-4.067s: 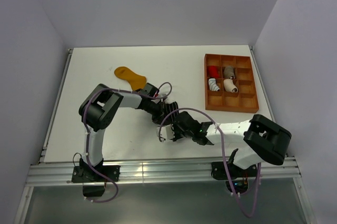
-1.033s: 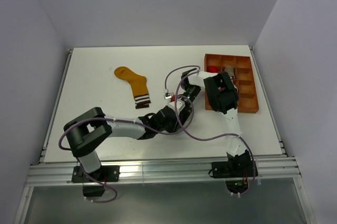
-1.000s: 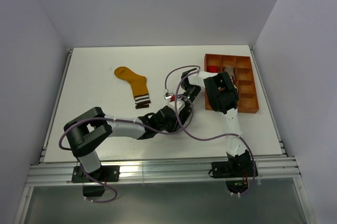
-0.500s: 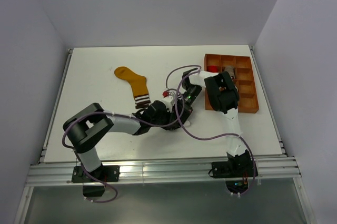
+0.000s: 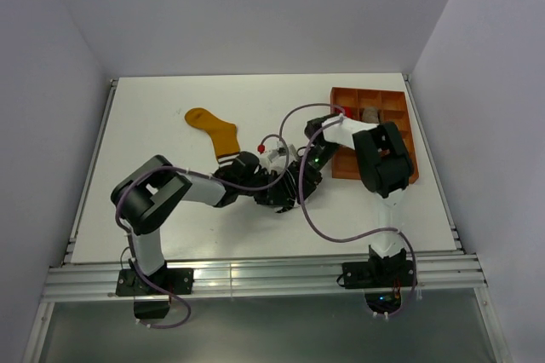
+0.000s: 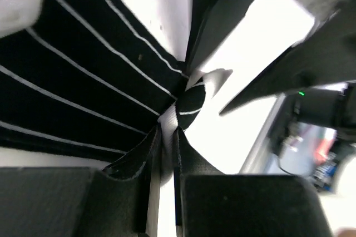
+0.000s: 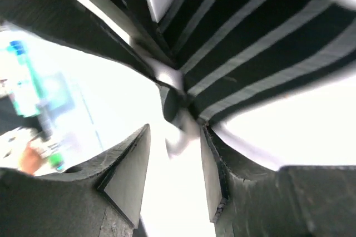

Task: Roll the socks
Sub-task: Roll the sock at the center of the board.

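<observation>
A white counter (image 5: 153, 116) is enclosed by plain pale walls on three sides. Two arms are bolted at its near edge, and both are bent inward so that the grippers meet near the middle of the counter.

The left gripper (image 6: 165, 137) is clamped on a bunched edge of the black-and-white striped sock (image 6: 83, 98), with the fabric pinched between its fingers (image 6: 125, 192). Facing it, the right gripper (image 7: 172, 137) is held with its jaws apart. A blurred bit of the same sock's edge lies between them unsqueezed. This sock is spread on the counter beneath the two grippers and is hidden by them from above, so its long axis cannot be told.

Two unrolled socks are counted in all. The second, the mustard-orange sock (image 5: 213, 129), is laid flat just beyond and to the left, apart from both grippers. Its long axis is run from far left to near right, with the toe pointed far left and the striped cuff nearest.

At the far right one brown divided tray (image 5: 387, 94) is set. One red bundle (image 5: 342, 112) and one grey bundle (image 5: 371, 113) are seen in it.
</observation>
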You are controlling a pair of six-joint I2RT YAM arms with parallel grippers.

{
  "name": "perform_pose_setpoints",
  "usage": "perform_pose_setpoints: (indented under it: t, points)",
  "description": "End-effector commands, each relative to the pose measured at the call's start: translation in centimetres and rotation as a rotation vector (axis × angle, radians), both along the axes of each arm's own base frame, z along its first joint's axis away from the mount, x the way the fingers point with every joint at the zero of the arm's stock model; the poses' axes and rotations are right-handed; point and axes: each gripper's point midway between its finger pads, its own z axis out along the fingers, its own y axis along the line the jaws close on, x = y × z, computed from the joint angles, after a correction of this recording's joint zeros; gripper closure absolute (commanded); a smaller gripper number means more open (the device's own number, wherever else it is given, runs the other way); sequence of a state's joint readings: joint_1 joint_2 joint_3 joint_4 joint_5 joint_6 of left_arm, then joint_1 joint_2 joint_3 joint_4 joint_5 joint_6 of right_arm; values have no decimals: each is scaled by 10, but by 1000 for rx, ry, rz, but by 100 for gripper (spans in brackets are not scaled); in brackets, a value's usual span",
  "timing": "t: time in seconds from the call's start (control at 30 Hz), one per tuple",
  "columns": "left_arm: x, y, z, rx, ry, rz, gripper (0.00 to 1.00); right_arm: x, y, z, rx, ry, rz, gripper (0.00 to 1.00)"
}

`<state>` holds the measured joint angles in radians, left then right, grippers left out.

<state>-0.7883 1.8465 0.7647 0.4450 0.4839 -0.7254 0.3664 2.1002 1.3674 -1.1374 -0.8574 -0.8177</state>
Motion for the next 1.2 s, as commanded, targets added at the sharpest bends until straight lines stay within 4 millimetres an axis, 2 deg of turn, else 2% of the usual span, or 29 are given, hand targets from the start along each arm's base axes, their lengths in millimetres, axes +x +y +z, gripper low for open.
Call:
perform_pose_setpoints:
  t: [0.0,0.03,0.2,0.23,0.27,0.33,0.37,0.4,0.43,0.47,0.5,0.53,0.57,0.6,0.63,0.67,0.7,0.73,0.77,0.8,0.87,0.93,1.17]
  points:
    - [-40,16,-25,83,290,-57,99,47,-4,0,-2,-288,-56,51]
    - [-41,15,-24,92,341,-45,100,52,-4,12,14,-339,-69,51]
    - [-47,26,-32,107,548,-11,100,70,-15,36,71,-505,-162,49]
    - [-48,27,-32,106,584,1,100,65,-20,46,83,-553,-173,48]
    - [-48,31,-34,112,628,13,100,72,-21,51,100,-622,-174,48]
    - [-47,34,-33,116,665,35,100,62,-25,53,108,-680,-164,46]
    - [-45,36,-33,117,678,43,100,65,-24,71,139,-779,-159,46]
    - [-46,40,-35,144,704,60,100,63,-25,74,146,-815,-147,44]
    - [-43,38,-32,143,701,59,100,53,-29,66,130,-828,-130,44]
    - [-39,37,-31,137,697,61,100,50,-23,71,148,-898,-88,43]
    - [-44,42,-34,174,735,71,100,46,-22,81,160,-964,-73,41]
    - [-40,40,-31,178,730,71,100,37,-27,69,122,-982,-53,40]
    - [-39,41,-32,189,730,73,100,31,-14,71,142,-1037,-9,39]
    - [-36,43,-33,214,730,86,100,26,-10,76,145,-1089,8,38]
    - [-35,44,-35,227,730,93,100,17,-12,63,112,-1101,39,38]
    - [-34,45,-36,235,732,95,100,7,2,62,135,-1130,93,37]
    - [-32,44,-36,241,729,95,100,1,7,64,147,-1158,116,37]
    - [-32,46,-39,255,736,101,100,-8,9,54,141,-1159,142,37]
    - [-33,46,-41,260,740,101,100,-5,10,54,124,-1209,148,37]
    - [-33,46,-41,259,743,99,100,-15,20,52,142,-1224,195,37]
    - [-33,46,-43,261,746,100,100,-17,22,43,116,-1265,231,37]
    - [-35,47,-45,260,749,97,100,-29,28,34,126,-1263,284,37]
    - [-37,47,-50,255,757,78,100,-34,42,19,98,-1352,380,39]
